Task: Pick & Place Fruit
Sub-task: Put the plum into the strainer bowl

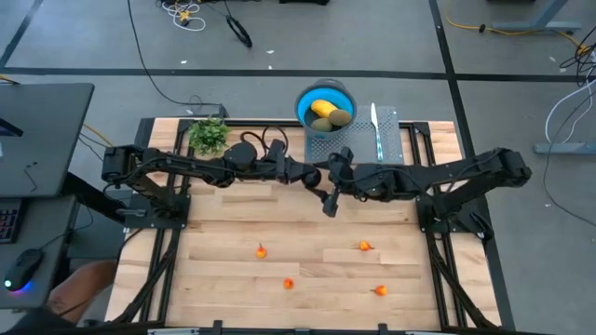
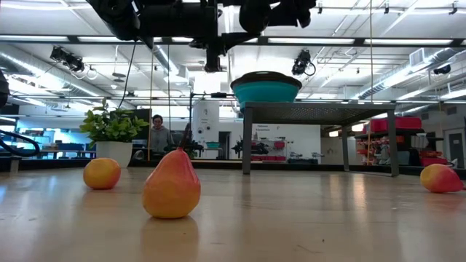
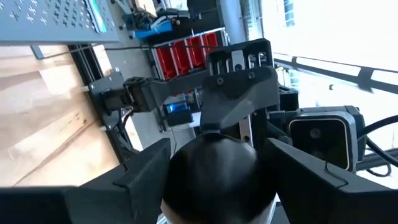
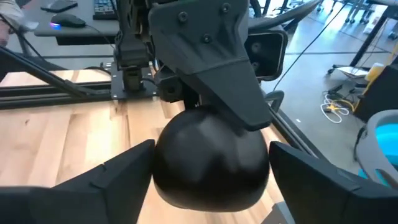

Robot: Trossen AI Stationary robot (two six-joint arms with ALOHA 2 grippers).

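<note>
The dark round fruit [image 3: 217, 177] [image 4: 211, 158] hangs in the air over the table's middle, between my two grippers, which meet fingertip to fingertip. My left gripper [image 1: 313, 174] comes from the left and my right gripper [image 1: 330, 179] from the right; both are shut on it. In the high view the grippers partly hide this fruit. The oblong yellow piece [image 1: 322, 108] and two brown-green ovals [image 1: 339, 118] lie in a blue bowl [image 1: 304, 100]. Several tiny orange-red fruits [image 1: 262, 249] [image 2: 171, 188] sit on the near half of the table. My left gripper has the dark round fruit pinched between its two fingers [image 3: 146, 177], one on each side [image 3: 180, 168]. It reaches in level from the table's left, and the fruit is lifted clear. My right gripper stands with a finger [image 4: 124, 177] on each flank of the same fruit [image 4: 168, 162], level from the table's right. The left gripper's finger [image 4: 217, 68] lies over the fruit's far side.
The blue bowl [image 2: 266, 89] stands on a grey perforated stand [image 1: 358, 144] at the table's far edge, with a pale-handled knife [image 1: 375, 126] on the stand beside it. A green leafy sprig in a pot [image 1: 209, 136] sits at the far left. Bare wood lies between the orange-red fruits.
</note>
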